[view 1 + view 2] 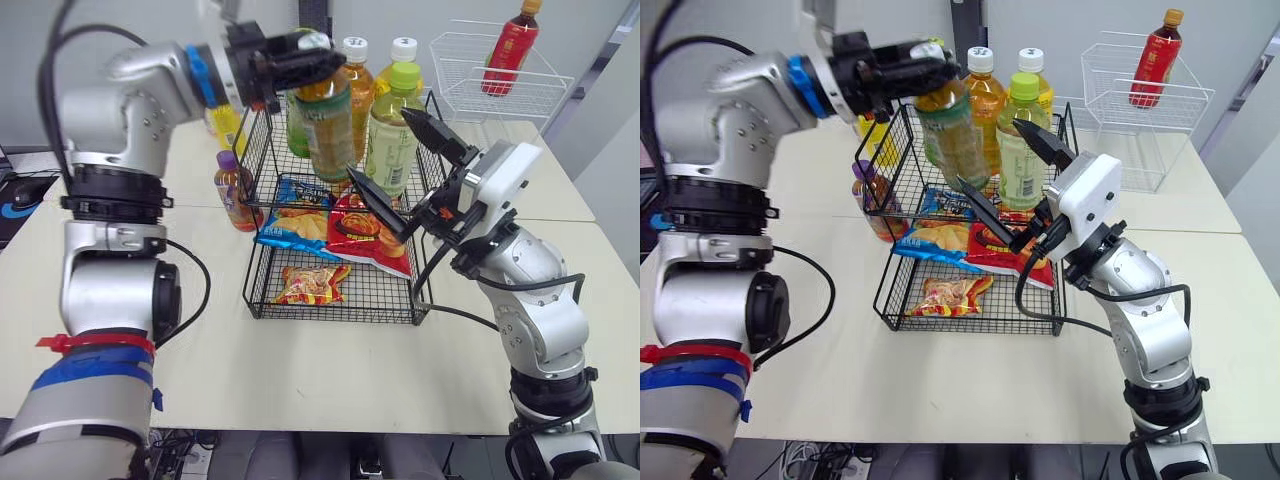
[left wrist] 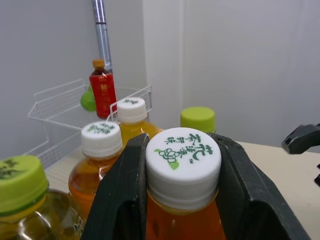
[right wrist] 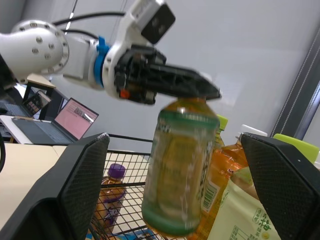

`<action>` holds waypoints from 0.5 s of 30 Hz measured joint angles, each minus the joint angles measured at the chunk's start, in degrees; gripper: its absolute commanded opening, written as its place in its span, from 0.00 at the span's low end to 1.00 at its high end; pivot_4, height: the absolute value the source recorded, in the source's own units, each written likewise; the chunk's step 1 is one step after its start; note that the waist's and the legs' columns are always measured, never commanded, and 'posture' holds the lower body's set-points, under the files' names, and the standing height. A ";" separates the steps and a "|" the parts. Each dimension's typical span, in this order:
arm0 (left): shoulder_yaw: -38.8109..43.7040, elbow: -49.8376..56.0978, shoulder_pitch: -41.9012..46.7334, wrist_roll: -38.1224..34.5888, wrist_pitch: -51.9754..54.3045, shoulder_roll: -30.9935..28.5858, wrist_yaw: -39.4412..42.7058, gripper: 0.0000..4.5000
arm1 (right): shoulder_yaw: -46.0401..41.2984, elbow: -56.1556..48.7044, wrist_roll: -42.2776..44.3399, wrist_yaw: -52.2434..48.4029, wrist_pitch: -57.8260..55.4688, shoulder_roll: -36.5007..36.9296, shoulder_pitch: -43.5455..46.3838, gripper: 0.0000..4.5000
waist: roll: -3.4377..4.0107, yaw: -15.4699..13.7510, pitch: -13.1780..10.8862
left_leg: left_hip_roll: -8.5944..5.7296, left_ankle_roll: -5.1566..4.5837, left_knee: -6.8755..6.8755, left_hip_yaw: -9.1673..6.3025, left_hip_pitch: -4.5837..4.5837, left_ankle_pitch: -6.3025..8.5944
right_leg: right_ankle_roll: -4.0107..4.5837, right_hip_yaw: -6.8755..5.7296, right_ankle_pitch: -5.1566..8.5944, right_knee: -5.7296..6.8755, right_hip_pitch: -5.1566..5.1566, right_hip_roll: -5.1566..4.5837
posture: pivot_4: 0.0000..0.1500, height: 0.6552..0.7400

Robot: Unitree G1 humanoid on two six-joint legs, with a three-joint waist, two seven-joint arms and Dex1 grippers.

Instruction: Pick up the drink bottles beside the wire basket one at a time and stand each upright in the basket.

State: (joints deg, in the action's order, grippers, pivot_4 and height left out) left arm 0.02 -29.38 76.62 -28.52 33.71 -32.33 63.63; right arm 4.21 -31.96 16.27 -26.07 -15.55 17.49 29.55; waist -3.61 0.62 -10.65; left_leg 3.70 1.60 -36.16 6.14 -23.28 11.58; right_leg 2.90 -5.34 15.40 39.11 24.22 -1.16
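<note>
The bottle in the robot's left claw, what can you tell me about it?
The tea bottle is clear plastic holding amber drink, with a green label and a white screw cap printed in green. The left gripper clamps it at the cap, so it hangs slightly tilted over the back of the black wire basket, close beside the bottles standing there.

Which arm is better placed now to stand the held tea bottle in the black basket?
Left. The left hand grips the tea bottle by its cap, over the basket; the right hand is open and empty.
</note>
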 measured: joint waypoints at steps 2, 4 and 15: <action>-0.62 -1.45 -0.66 1.39 -2.05 1.18 0.80 0.30 | -0.01 -0.92 -0.48 0.73 -0.38 0.03 -0.57 1.00 | 0.00 0.00 0.00 | 0.00 0.00 0.00 0.01 -0.01 0.00 | 0.00 0.00 0.00 -0.01 0.00 0.00 | 1.00 1.00; -0.56 -2.08 -0.59 1.83 -3.55 1.55 1.17 0.30 | 0.00 -1.46 -0.57 1.31 -0.90 0.04 -1.26 1.00 | 0.00 0.00 0.00 | -0.01 0.00 0.00 0.02 0.00 0.00 | 0.00 0.03 0.00 -0.03 0.00 0.00 | 1.00 1.00; 0.52 -6.75 0.14 3.08 -5.63 2.94 3.71 0.99 | -0.14 -2.60 -1.02 2.39 -2.19 0.52 -1.90 1.00 | 0.01 -0.04 0.01 | -0.01 -0.01 -0.01 0.01 0.08 0.00 | -0.01 0.02 0.00 0.00 -0.07 0.00 | 1.00 1.00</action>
State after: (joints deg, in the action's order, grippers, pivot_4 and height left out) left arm 0.54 -36.13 76.76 -25.43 28.08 -29.40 67.34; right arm 4.06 -34.57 15.25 -23.68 -17.74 18.01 27.65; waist -3.60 0.58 -10.64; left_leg 3.69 1.59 -36.17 6.16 -23.20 11.58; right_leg 2.90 -5.32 15.41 39.11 24.15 -1.16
